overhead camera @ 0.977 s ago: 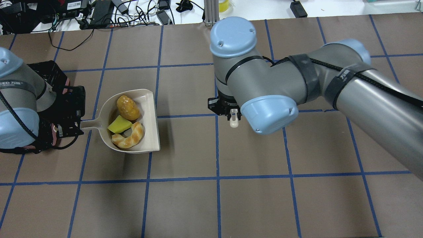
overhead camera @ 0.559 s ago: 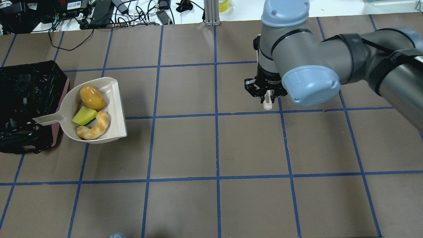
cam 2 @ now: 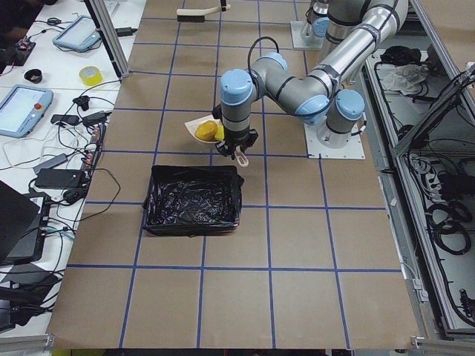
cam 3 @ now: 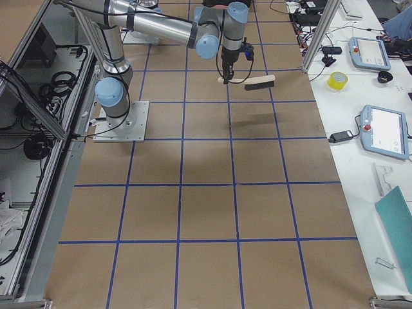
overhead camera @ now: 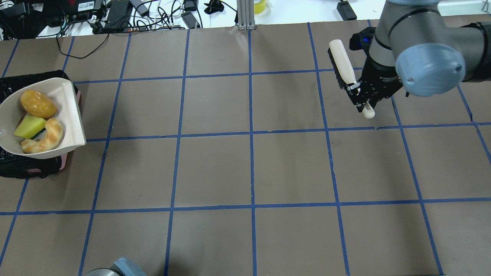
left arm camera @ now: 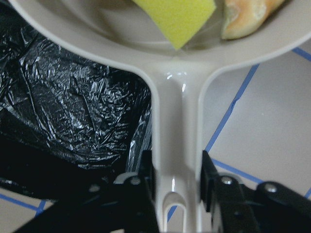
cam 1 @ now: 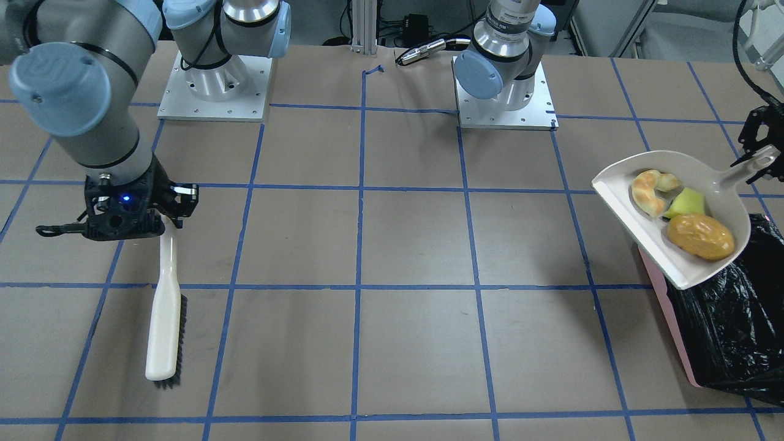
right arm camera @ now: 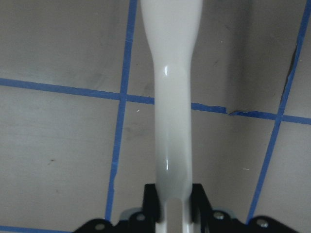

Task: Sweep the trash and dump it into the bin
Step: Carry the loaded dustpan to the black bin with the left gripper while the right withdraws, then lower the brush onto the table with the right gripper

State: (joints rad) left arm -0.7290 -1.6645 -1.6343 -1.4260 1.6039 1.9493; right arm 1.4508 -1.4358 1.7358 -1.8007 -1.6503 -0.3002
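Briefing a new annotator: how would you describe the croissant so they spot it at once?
Find the pink, black-lined bin at the robot's left; the cream dustpan hangs over its edge in the left gripper. Of three pieces inside, the croissant is the curved tan one, beside an oval bread roll and yellow wedge.

no text, label or number is legible in any view.

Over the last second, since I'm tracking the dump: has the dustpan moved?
Yes. In the overhead view the dustpan has moved left, from the table beside the bin to above it.
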